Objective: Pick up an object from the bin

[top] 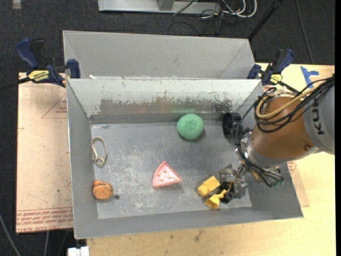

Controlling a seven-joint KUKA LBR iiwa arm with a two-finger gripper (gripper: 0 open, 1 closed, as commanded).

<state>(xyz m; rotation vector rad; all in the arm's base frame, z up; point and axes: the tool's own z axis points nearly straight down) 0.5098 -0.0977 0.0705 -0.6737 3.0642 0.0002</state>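
Observation:
My gripper (235, 180) is low in the bin's front right corner, under the arm's orange cover. The two small yellow pieces at its end are its own fingertips. A pink triangular wedge (165, 176) lies to the left of the gripper, in the middle front of the bin. A black round thing (230, 125) rests by the back wall, just behind the arm.
A green ball (190, 126) sits near the back wall at the centre. A pale oval clip (98, 150) lies at the left, with an orange round piece (102, 190) in the front left corner. The arm covers the bin's right side.

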